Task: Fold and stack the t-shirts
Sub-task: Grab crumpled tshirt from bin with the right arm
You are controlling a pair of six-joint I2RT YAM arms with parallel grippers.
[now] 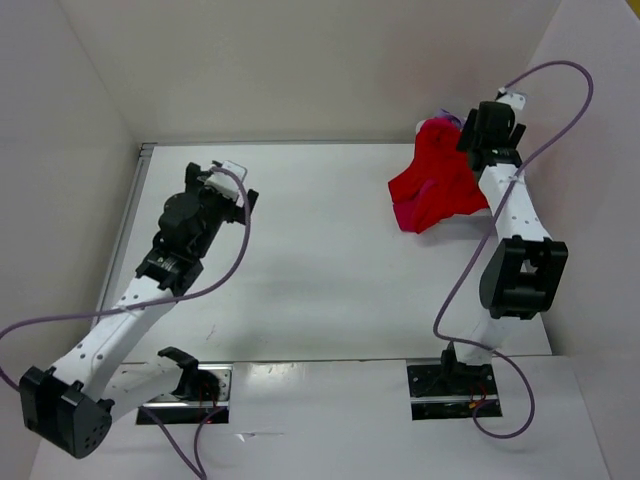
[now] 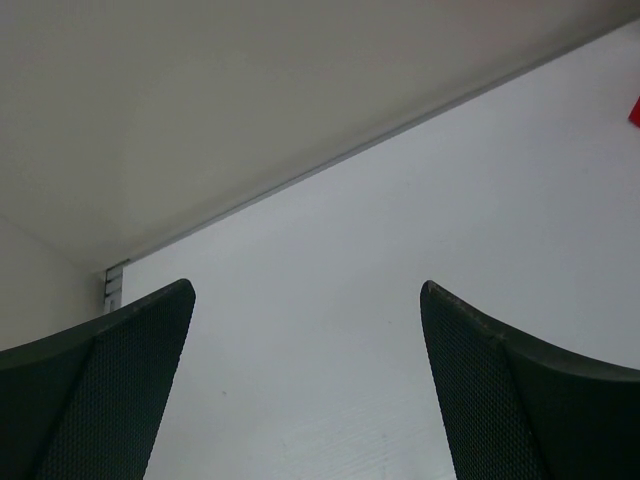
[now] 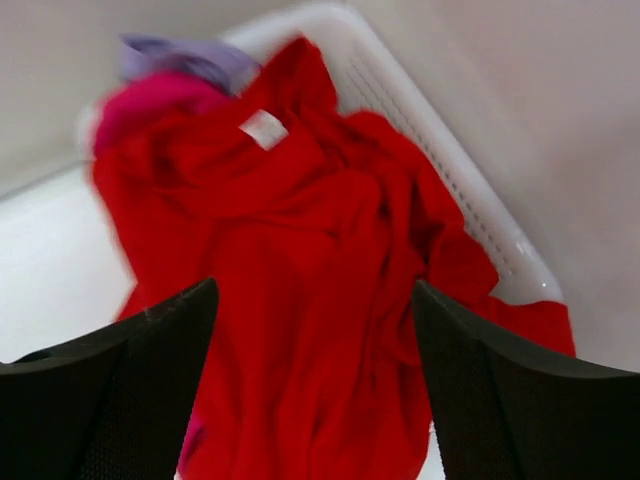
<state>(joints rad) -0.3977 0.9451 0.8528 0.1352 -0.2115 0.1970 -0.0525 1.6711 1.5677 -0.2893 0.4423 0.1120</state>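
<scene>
At far right, hovering with right hand (image 3: 315,292) spread apart above bright red t-shirt (image 3: 310,240) spilling from white bin (image 3: 400,95); left hand (image 2: 307,292) wide apart over counter (image 2: 460,200).

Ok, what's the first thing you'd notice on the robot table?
A crumpled bright red cloth t-shirt spilling from a white plastic bin at the far right corner, with lavender purple cloth peeking out behind. The right gripper hangs open above it; the left gripper, also open, faces plain white tabletop.
</scene>
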